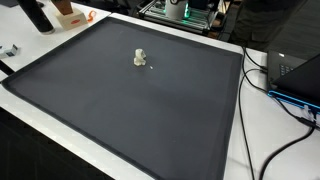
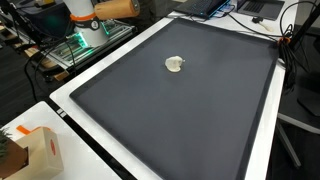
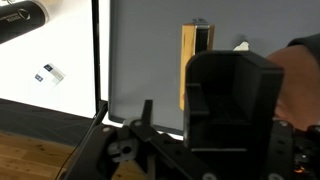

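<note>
Tool (image 3: 190,140) — dark, blurred — hangs over grey mat (image 3: 145,50), opening unreadable

White table (image 1: 25,50), dark mat (image 1: 130,110) covering it, small white object (image 1: 140,58) on mat

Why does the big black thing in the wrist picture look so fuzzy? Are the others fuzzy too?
Wrist view: the claw is close to the camera, so it looks dark and blurry; the grey mat behind is sharper. Both exterior views: fairly sharp, soft even light, no strong glare, and the small white object casts hardly any shadow.
</note>
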### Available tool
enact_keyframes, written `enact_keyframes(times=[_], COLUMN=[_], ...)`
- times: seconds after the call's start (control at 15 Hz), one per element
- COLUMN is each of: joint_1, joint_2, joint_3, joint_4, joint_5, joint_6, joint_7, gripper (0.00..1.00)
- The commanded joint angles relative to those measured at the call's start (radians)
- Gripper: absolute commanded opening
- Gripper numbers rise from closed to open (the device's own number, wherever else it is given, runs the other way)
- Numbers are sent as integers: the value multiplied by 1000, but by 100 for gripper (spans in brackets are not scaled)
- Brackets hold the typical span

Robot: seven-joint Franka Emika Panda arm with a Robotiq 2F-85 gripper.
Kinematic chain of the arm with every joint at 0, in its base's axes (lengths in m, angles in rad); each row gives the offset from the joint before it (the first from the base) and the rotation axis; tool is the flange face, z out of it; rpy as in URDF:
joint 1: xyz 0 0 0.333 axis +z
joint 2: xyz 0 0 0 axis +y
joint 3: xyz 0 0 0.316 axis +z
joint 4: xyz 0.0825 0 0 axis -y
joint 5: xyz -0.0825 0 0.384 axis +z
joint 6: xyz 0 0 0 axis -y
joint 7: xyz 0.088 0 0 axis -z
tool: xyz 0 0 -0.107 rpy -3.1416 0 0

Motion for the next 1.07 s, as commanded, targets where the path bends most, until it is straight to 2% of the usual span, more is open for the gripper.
enact_keyframes(times=[0.0,0.2,0.33,0.47,0.53,1.0], joint_1=[4,6,9,12,2,1], joint_2=[22,34,41,52,34,55], joint_3=[-7,-8,-9,-11,3,2], joint_4=[15,26,35,43,32,34], joint_5=[6,5,7,10,4,5], joint_6=[17,24,28,36,21,28], joint_7=[-26,-39,-49,-61,-35,-41], gripper=[58,34,24,24,49,49])
